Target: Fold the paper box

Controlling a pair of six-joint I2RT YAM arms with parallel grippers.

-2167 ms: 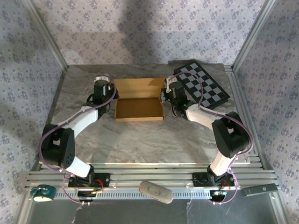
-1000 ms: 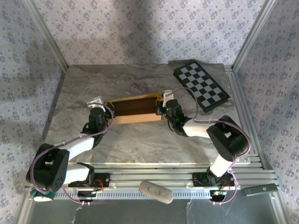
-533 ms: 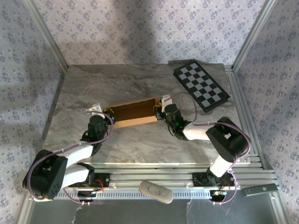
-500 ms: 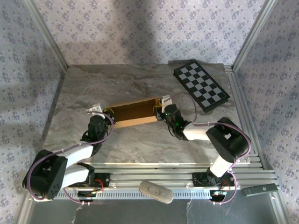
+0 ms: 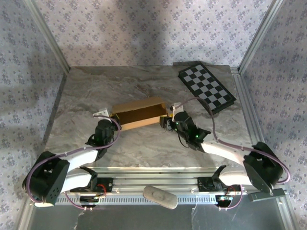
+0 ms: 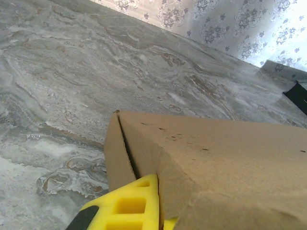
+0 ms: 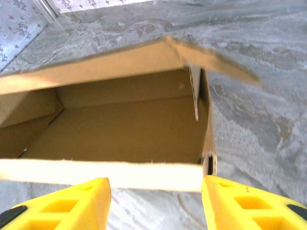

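**A:** Where does it stand?

**B:** Mid-bench, the paper box lies between the two arms. Its walls are up, so the tray is formed. The lid leans over the open inside but isn't down.

**A:** So what's left?

**B:** I'd judge it past halfway: press the lid flat and tuck its front edge in.

**A:** And the claws?

**B:** The left claw looks clenched on the box's left end wall, at the corner. The right claw is released, fingers spread just in front of the front wall, holding nothing.
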